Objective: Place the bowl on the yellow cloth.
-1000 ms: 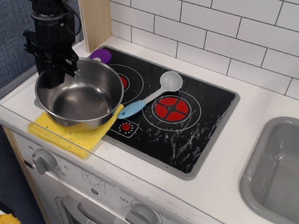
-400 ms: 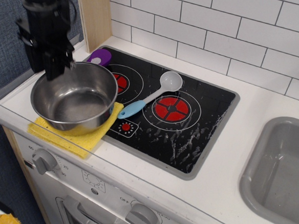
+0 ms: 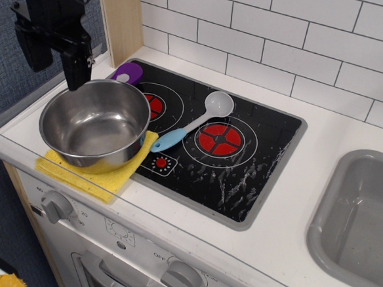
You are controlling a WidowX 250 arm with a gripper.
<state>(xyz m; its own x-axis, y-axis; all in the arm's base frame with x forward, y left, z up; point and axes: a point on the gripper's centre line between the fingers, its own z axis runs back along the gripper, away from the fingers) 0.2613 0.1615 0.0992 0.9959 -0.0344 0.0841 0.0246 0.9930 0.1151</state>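
Though upright, bowl (image 3: 94,127) empty.

stove: black glass cooktop (image 3: 242,167) set in white counter (image 3: 324,126), two red burners visible | spoon (image 3: 196,121): white head, blue handle, lying diagonally across cooktop between burners | purple object (image 3: 128,72): at cooktop's back-left corner | sink (image 3: 360,218): grey basin, far right | wall: white tiles (image 3: 285,32) | knobs (image 3: 57,206): grey, on front panel
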